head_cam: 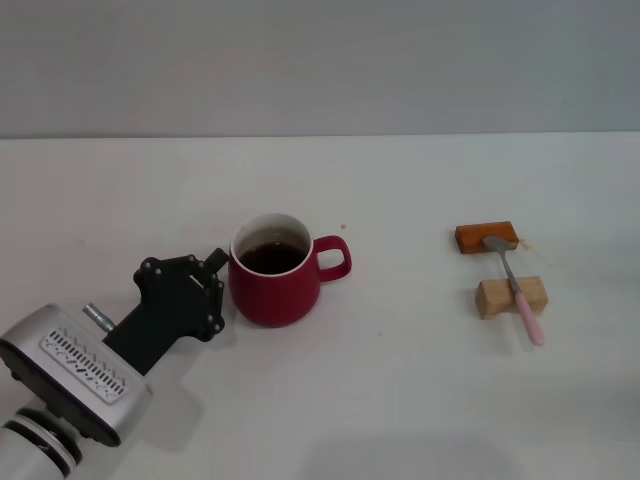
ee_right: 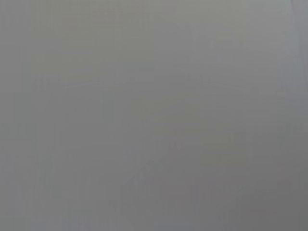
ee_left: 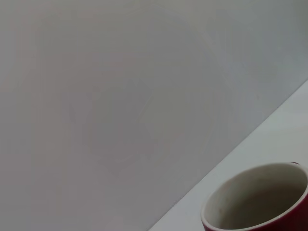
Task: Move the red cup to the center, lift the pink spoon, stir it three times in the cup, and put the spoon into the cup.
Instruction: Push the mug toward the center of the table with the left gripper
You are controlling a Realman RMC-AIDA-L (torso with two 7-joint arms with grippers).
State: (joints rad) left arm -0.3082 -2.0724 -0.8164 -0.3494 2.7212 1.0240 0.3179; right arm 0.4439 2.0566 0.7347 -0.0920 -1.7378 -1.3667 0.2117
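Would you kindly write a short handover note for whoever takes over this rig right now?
Left claw: beside the red cup, on the side opposite its handle.
Right arm: out of view.
The cup stands upright with dark liquid inside.
Pink spoon: resting across the orange-brown block and the light wooden block, untouched.
Left to do: confirm cup placement, lift spoon, stir three times, leave spoon in cup.

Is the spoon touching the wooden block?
Touching. The head view shows the spoon lying across the top of the wooden block, its handle resting on it, with no gap visible and its bowl on the orange block.
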